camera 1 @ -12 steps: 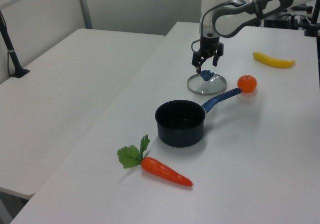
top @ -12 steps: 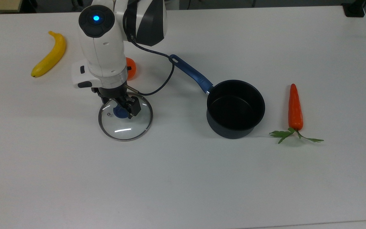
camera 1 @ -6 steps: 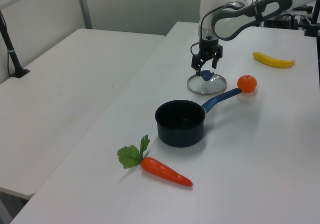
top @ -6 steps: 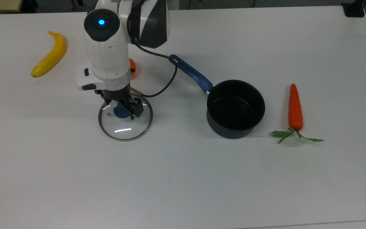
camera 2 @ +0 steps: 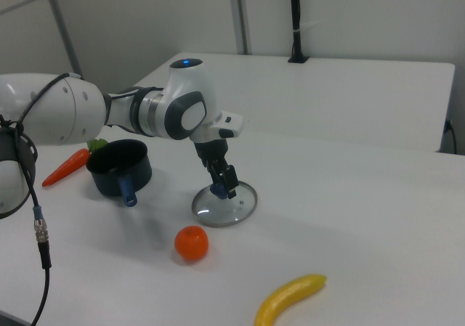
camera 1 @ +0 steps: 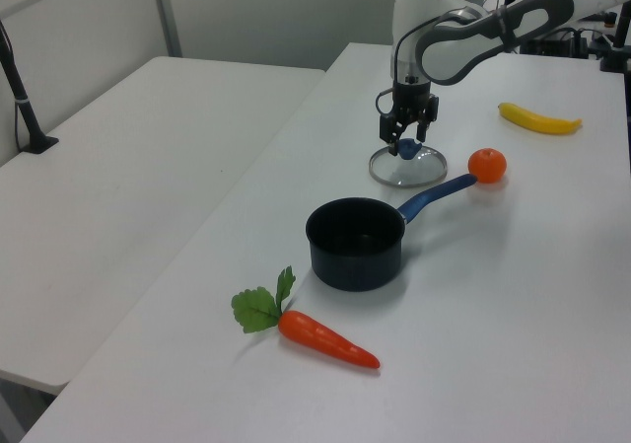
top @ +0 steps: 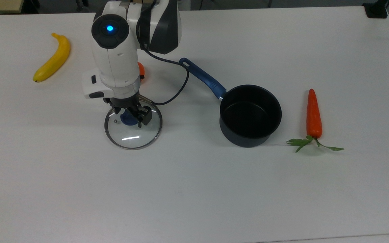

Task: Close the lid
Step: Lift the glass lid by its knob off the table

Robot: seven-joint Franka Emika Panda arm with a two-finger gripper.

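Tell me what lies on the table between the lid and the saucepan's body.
In the top view, only bare white table lies between the lid and the saucepan. Its blue handle and the arm's black cable pass farther back.

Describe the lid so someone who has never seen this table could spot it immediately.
On the white table, look under the gripper, toward the top view's left of the dark saucepan. The lid lies flat there: a round clear glass disc with a silver rim and blue knob, unlike the banana, orange and carrot.
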